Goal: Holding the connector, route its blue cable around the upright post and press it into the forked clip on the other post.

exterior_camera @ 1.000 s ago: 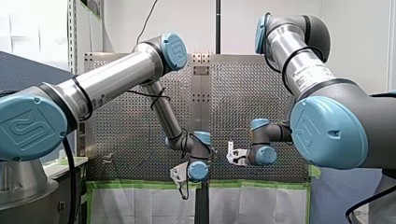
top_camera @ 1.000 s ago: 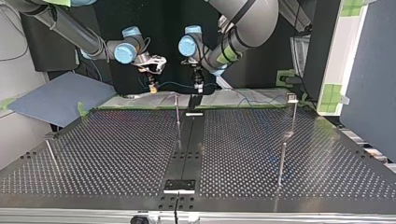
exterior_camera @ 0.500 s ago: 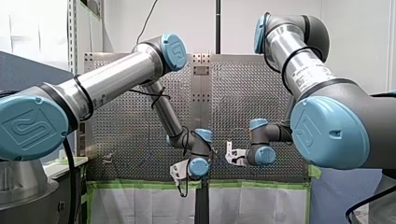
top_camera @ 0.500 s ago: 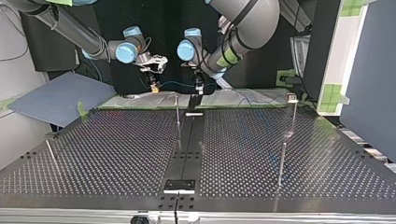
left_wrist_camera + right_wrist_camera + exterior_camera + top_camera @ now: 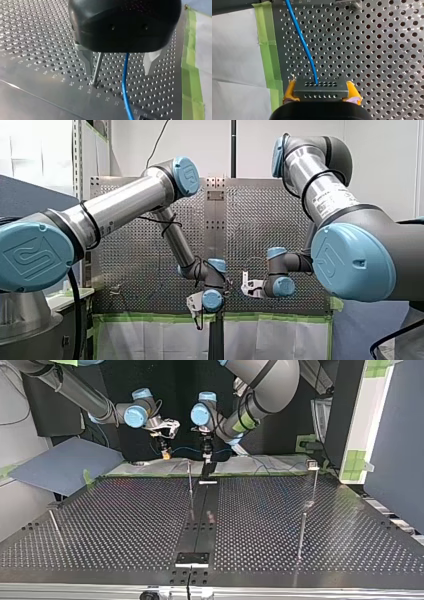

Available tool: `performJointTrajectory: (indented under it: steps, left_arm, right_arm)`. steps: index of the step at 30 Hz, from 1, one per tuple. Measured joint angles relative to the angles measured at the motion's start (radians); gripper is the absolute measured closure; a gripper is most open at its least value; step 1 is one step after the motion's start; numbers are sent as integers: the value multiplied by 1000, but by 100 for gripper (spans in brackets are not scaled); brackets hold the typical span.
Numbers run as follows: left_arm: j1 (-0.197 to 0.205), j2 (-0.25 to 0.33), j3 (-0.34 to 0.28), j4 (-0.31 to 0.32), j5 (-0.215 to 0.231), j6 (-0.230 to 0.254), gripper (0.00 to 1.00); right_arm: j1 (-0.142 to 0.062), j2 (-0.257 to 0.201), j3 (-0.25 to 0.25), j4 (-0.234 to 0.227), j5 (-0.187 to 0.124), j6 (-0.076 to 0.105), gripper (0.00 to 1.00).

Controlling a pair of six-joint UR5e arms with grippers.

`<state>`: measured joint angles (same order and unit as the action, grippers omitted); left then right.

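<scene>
Connector (image 5: 321, 88) in right fingers (image 5: 289, 90), left fingers (image 5: 149, 60) apart

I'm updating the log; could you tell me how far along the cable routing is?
Done: my right gripper is shut on the connector. In hand: my left gripper, fingers open, straddles the blue cable beside the upright post. Left: wrapping the cable around that post and pressing it into the forked clip, which looks empty.

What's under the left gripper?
Under left gripper: perforated table, a thin post beside one finger, the blue cable passing between its open fingers, untouched. Its body hides the post's top and the cable's upper run.
</scene>
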<state>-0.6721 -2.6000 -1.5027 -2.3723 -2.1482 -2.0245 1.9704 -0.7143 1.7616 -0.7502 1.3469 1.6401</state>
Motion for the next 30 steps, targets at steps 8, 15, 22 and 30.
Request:
performJointTrajectory:
  steps: [8,15,22,30]
  left_arm:
    - [14,-1,0,-10,31,-33,0]
    - [26,-1,0,-29,-6,-32,0]
    - [36,-1,-1,-20,-45,-21,0]
    - [34,0,-2,1,-65,22,76]
  right_arm:
    - [0,0,0,0,0,0,100]
    - [0,0,0,0,0,0,100]
    - [2,0,0,0,0,0,100]
    - [3,0,0,0,0,0,100]
